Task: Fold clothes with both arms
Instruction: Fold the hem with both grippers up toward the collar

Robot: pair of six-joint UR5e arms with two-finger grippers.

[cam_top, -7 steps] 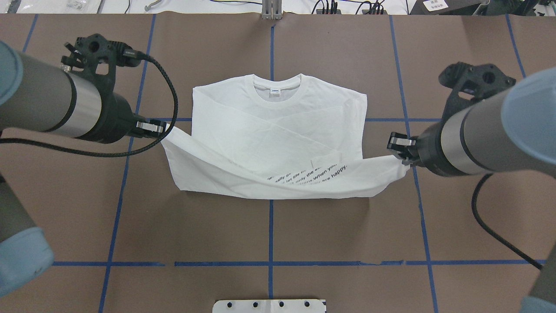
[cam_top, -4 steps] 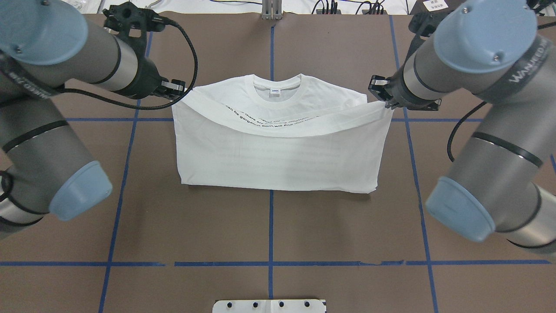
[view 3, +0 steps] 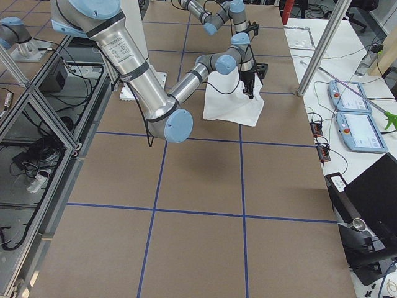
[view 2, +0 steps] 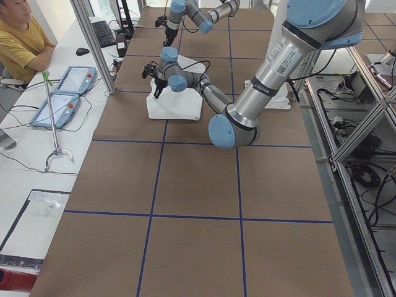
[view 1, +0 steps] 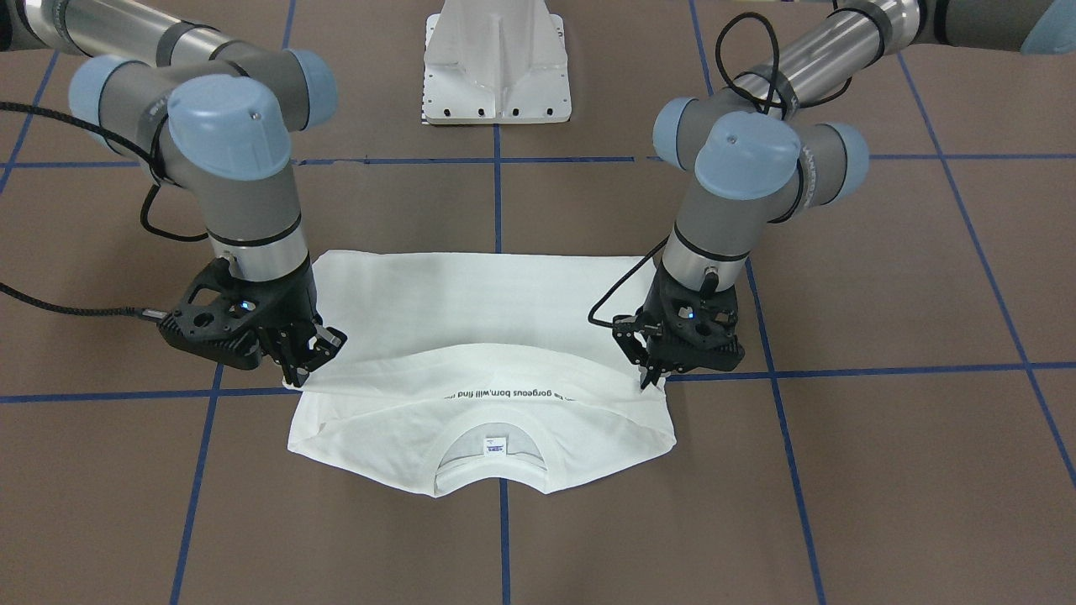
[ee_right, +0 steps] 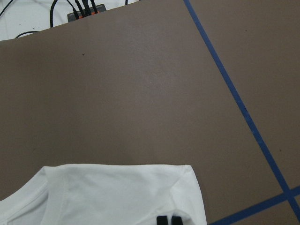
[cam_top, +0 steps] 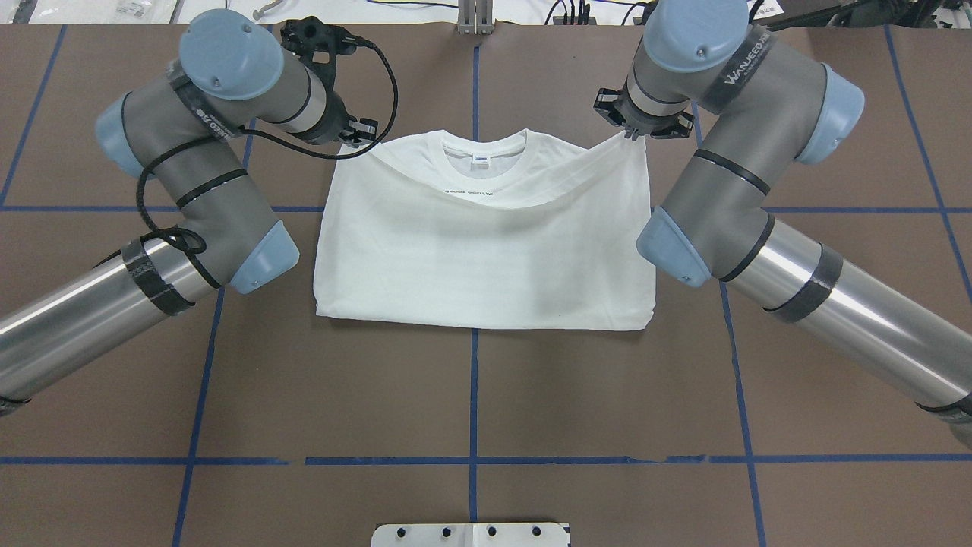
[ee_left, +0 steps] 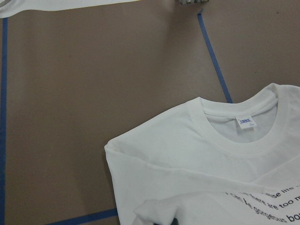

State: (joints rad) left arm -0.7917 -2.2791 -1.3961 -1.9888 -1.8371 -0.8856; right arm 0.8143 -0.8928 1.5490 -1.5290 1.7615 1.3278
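The brown worktop [cam_top: 471, 395] is crossed by blue tape lines. The left end effector [cam_top: 366, 138] and right end effector [cam_top: 635, 134] are each clamped on 1 corner of the shirt [cam_top: 486, 258], whose folded-over layer sags between them near the collar [cam_top: 484, 148].

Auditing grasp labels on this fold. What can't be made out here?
shirt print: folded under, only one line shows, front view; too small overhead.
left gripper fingertips: below the left wrist view's bottom edge.
right gripper pads: nearly cut off, right wrist view.
Side views: both grippers too small.
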